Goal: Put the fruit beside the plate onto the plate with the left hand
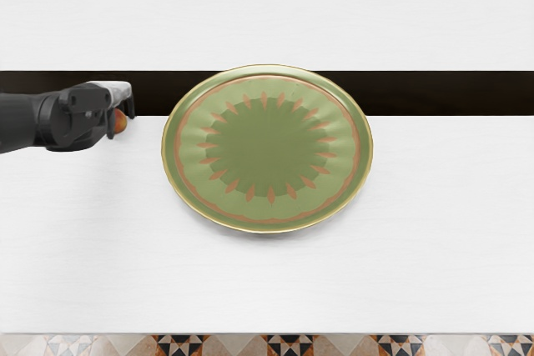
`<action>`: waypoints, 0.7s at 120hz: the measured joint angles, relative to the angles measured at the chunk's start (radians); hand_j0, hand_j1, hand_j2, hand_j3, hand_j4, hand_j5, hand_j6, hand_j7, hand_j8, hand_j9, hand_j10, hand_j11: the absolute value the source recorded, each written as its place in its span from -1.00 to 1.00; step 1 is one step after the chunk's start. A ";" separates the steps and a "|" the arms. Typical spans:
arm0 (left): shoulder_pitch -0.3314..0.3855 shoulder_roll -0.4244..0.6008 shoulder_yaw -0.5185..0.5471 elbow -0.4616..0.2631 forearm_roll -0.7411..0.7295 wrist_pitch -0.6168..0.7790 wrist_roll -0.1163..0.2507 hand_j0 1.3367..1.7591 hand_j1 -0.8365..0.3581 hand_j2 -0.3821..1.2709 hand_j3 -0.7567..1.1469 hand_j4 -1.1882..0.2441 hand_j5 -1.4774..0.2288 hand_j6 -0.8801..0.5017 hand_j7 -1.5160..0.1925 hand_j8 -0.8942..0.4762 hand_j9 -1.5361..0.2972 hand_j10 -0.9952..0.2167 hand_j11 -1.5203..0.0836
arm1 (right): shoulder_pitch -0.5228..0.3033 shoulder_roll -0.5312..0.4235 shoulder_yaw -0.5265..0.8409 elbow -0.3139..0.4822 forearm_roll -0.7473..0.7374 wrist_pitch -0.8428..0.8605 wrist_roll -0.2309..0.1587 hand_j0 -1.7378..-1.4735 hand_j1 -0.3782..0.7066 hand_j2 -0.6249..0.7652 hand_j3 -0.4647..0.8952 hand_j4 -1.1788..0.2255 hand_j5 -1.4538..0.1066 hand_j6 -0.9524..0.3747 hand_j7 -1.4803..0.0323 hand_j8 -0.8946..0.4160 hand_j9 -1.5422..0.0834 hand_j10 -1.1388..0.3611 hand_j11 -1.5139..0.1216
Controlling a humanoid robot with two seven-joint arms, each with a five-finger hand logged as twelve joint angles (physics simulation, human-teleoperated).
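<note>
We've got the dark left hand (100, 111) curled around the small orange fruit (122, 123), apparently gripping it, near the white desk (267, 289) left edge, with the round green gold-rimmed plate (267, 146) directly rightward, empty.

One left hand (98, 112) is in view. One fruit (122, 123), small and orange-red, sits at the hand's fingers and is mostly covered by them. One plate (267, 143), green with a gold rim and a ring of orange marks, lies just beside the hand. One white table (350, 289) lies beneath the hand.
</note>
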 joint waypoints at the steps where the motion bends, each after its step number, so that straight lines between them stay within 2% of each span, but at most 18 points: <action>1: 0.000 0.000 0.000 0.000 0.000 0.000 0.000 0.51 -0.09 -0.29 -0.21 -0.17 -0.15 -0.51 -0.06 -0.42 -0.16 -0.32 -0.06 | 0.000 0.000 0.000 0.000 0.000 0.000 0.000 -0.40 -0.95 -0.10 -0.32 0.68 0.86 0.43 0.96 0.36 0.90 0.52 0.85; 8: 0.004 0.001 -0.001 0.001 -0.001 0.001 -0.002 0.51 -0.10 -0.27 -0.27 -0.21 -0.17 -0.40 -0.19 -0.42 -0.20 -0.36 -0.10 | 0.000 0.000 0.000 0.000 0.000 0.000 0.000 -0.40 -0.95 -0.10 -0.32 0.68 0.86 0.43 0.96 0.36 0.90 0.52 0.85; 13: 0.005 0.001 -0.001 0.002 0.000 0.001 -0.002 0.50 -0.11 -0.26 -0.27 -0.24 -0.19 -0.39 -0.21 -0.41 -0.22 -0.39 -0.13 | 0.000 0.000 0.000 0.000 0.000 0.000 0.000 -0.40 -0.95 -0.10 -0.32 0.68 0.86 0.43 0.96 0.36 0.90 0.52 0.85; 16: 0.006 0.000 -0.001 0.002 0.000 0.001 -0.002 0.51 -0.12 -0.30 -0.17 -0.26 -0.20 -0.37 -0.24 -0.39 -0.24 -0.40 -0.15 | 0.000 0.000 0.000 0.000 0.000 0.000 0.000 -0.40 -0.95 -0.10 -0.32 0.68 0.86 0.43 0.96 0.36 0.90 0.52 0.85; 32: 0.006 0.001 -0.001 0.003 0.002 -0.008 -0.003 0.52 -0.19 -0.31 -0.04 -0.34 -0.27 -0.27 -0.34 -0.28 -0.32 -0.47 -0.24 | 0.000 0.000 0.000 0.000 0.000 0.000 0.000 -0.40 -0.95 -0.10 -0.32 0.68 0.86 0.43 0.96 0.36 0.90 0.52 0.85; 48: 0.005 0.001 -0.001 0.003 0.003 -0.020 -0.003 0.52 -0.20 -0.37 0.02 -0.42 -0.33 -0.17 -0.44 -0.20 -0.40 -0.41 -0.34 | 0.000 0.000 0.000 0.000 0.000 0.000 0.000 -0.40 -0.95 -0.10 -0.32 0.68 0.86 0.43 0.96 0.36 0.90 0.52 0.85; 54: 0.006 0.000 -0.001 0.004 0.006 -0.026 -0.003 0.54 -0.23 -0.43 0.12 -0.46 -0.34 -0.08 -0.53 -0.16 -0.43 -0.37 -0.38 | 0.000 0.000 0.000 0.000 0.001 0.000 0.000 -0.40 -0.95 -0.10 -0.32 0.68 0.86 0.43 0.96 0.36 0.90 0.52 0.85; 84: 0.005 0.000 -0.001 0.006 0.009 -0.046 -0.004 0.56 -0.34 -0.42 0.25 -0.61 -0.39 0.09 -0.70 -0.05 -0.52 -0.23 -0.55 | 0.000 0.000 0.000 0.000 0.000 0.000 0.000 -0.40 -0.95 -0.10 -0.32 0.68 0.86 0.43 0.96 0.36 0.90 0.52 0.85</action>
